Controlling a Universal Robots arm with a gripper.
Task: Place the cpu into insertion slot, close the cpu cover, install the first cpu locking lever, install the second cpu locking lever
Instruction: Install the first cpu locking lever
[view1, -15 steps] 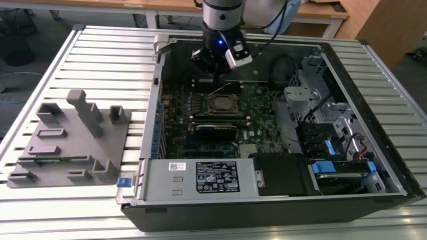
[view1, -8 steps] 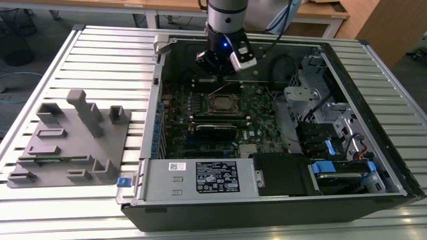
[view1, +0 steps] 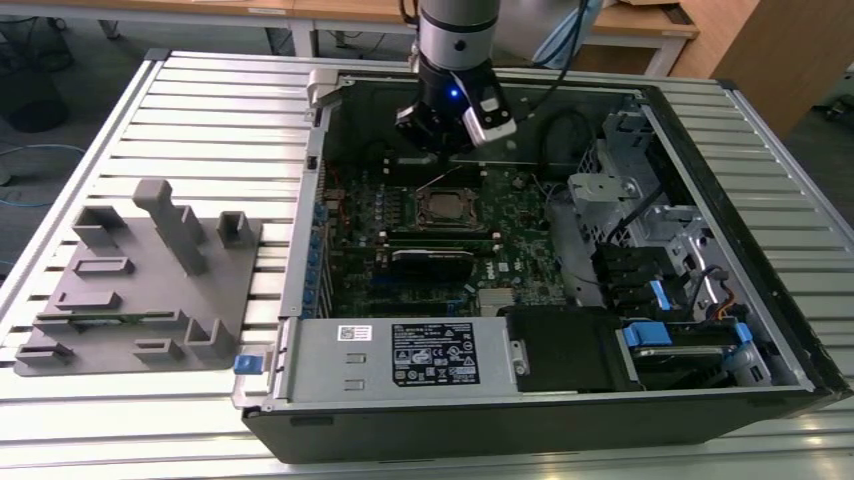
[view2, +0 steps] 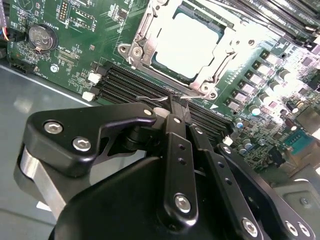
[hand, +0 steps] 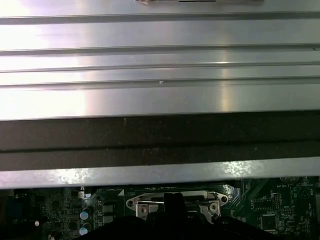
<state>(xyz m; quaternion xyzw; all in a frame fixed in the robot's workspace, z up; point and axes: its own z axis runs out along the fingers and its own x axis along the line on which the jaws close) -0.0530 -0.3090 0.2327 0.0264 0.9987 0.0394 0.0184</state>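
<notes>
Gripper (view2: 176, 107) fingers together at thin wire locking lever (view2: 150, 98) beside cpu cover (view2: 142, 45), mid-frame in exterior view; lever likely springy, slippery, so push near free end.

harsh glare whites out cpu (view2: 189, 42); case (view1: 360, 130) shadowed.

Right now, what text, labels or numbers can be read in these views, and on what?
Large label on the power supply: print too small to read.
Small sticker beside it: too small.
Board in the second wrist view: white lettering, blurred.
Coin cell: stamp blurred.
Nothing can be quoted.
</notes>
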